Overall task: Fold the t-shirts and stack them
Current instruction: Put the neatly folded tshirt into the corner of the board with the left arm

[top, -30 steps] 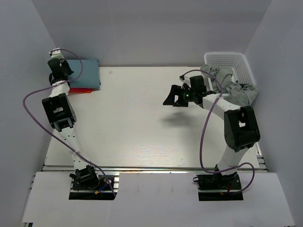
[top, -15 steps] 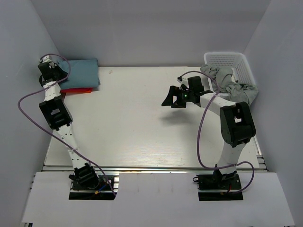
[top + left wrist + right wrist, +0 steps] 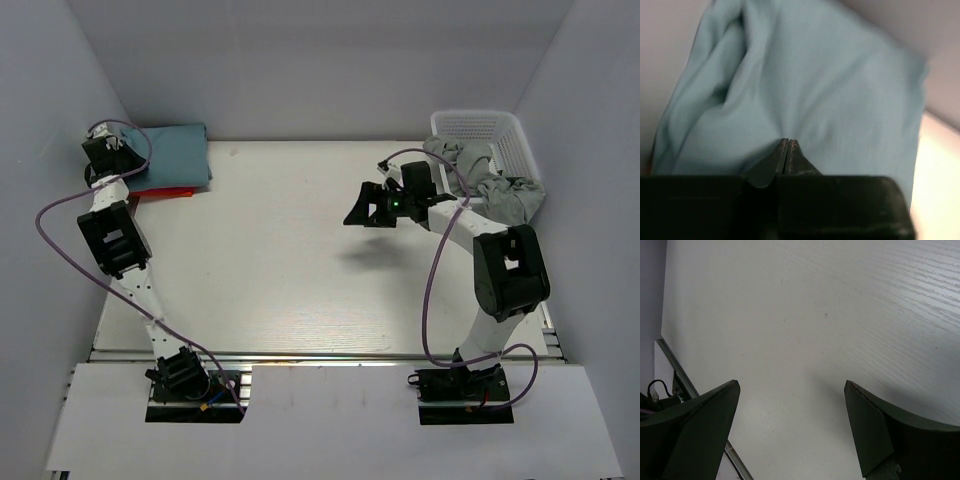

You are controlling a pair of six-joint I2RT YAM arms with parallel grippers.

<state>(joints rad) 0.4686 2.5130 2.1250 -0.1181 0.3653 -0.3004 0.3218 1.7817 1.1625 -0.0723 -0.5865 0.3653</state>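
While our left gripper (image 3: 785,148) presses against the teal t-shirt (image 3: 830,100) at the worktop's (image 3: 280,250) far left corner, we risk dragging it off the orange t-shirt (image 3: 165,191) on retreat; our right gripper (image 3: 791,385) gapes empty.

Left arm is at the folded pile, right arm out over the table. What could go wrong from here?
1. The left gripper is shut right against the teal t-shirt, which creases toward its tips. If cloth is caught, pulling away could drag that shirt off the orange t-shirt beneath.
2. The grey t-shirt hangs over the rim of the basket. If the open, empty right gripper pulls it, the basket may tip or slide.
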